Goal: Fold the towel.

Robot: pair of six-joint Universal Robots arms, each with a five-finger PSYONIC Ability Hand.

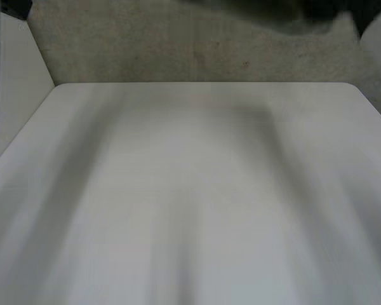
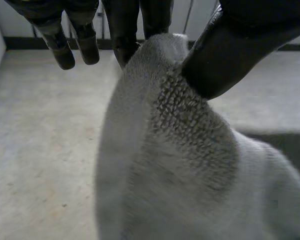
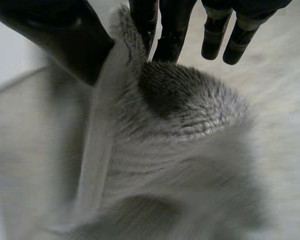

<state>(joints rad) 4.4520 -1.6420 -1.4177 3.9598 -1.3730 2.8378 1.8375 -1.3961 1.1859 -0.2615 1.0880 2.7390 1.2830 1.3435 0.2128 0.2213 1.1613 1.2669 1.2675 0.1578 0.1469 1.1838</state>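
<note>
**Both hands pinching the towel, held up off the table**

Count: 2 hands, 1 table; grey terry cloth in both wrist views.

Left wrist view: the left hand [image 2: 240,45] has its thumb pressed onto a raised fold of the towel [image 2: 190,165], w/ fingers [image 2: 127,30] behind the fold, so the cloth is pinched between them. Other fingers beside these hang free, touching nothing. The towel drapes away below the thumb, loop texture clear just under the thumb tip. Pale floor [image 2: 40,150] lies beyond it.

Right wrist view: the right hand [image 3: 55,35] has the same sort of hold. Its thumb is on one side of a bunched peak of towel [image 3: 190,125] and its fingers [image 3: 170,30] are on the other, clamped on the cloth. The remaining fingers are clear of it. A flat hem strip runs down from the thumb.

Head view: the white table [image 1: 197,190] fills the centre and lower frame, w/ beige floor [image 1: 197,51] across the upper part.
</note>
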